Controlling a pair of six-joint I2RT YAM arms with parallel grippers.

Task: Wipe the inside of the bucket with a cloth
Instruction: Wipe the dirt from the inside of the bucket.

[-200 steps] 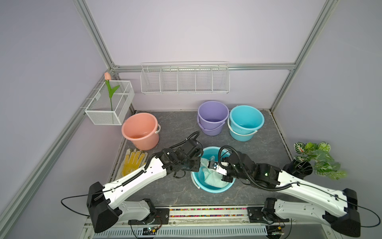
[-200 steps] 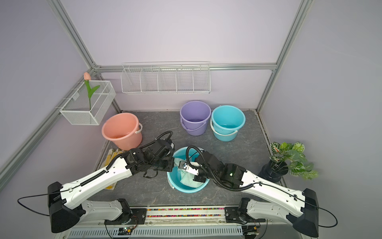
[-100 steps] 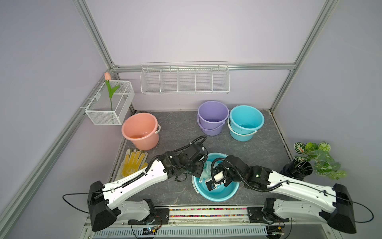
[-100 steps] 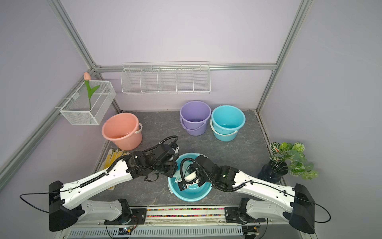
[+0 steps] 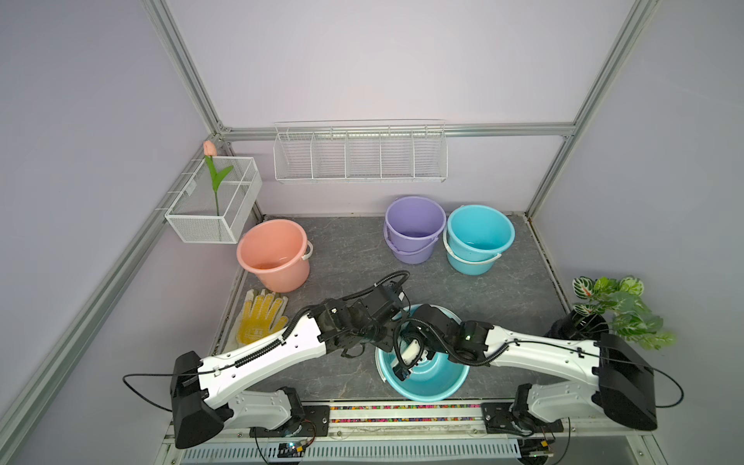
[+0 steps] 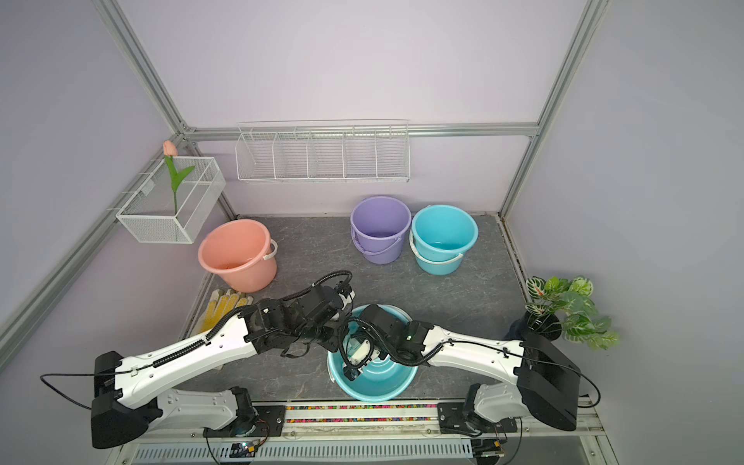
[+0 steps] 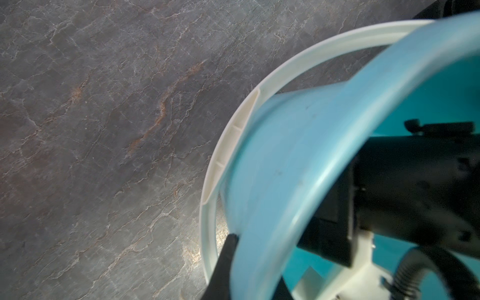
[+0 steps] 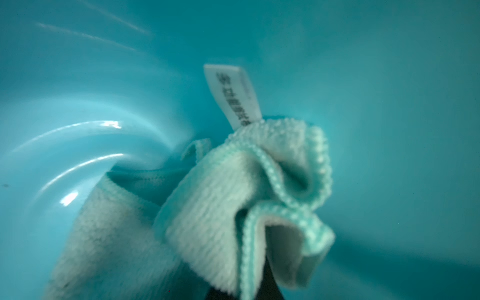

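Pinching a bunched fold of the pale mint-green cloth [image 8: 220, 207] between tightly closed jaws, your right gripper [image 8: 259, 285] is reaching deep inside the teal bucket [image 5: 437, 380], which is standing at the lower centre of both top views. In the right wrist view the cloth is filling the lower middle of the frame, with its stitched edge curling over. Its white label [image 8: 233, 96] is sticking up toward the upper centre, and a second flap is trailing to the lower left against the glossy inner wall. From above, your right wrist is covering the cloth, so you are seeing almost nothing of it there. Your left gripper [image 7: 254, 272] is clamping the bucket's rim on the picture-left side. One dark finger [image 7: 227, 249] is lying against the outer wall at the bottom of the left wrist view, just beside the white handle [image 7: 215, 168], which is hanging down along the wall above the grey marbled tabletop [image 7: 104, 130]. Well apart from the work, a peach bucket [image 5: 273, 257] is standing at the middle left of the frame. A purple bucket [image 5: 414, 229] and a turquoise bucket [image 5: 479, 229] are touching each other at the upper centre. A yellow-dotted glove [image 5: 259, 318] is lying just below the peach bucket, and a potted plant [image 5: 616, 310] is sitting at the right edge.
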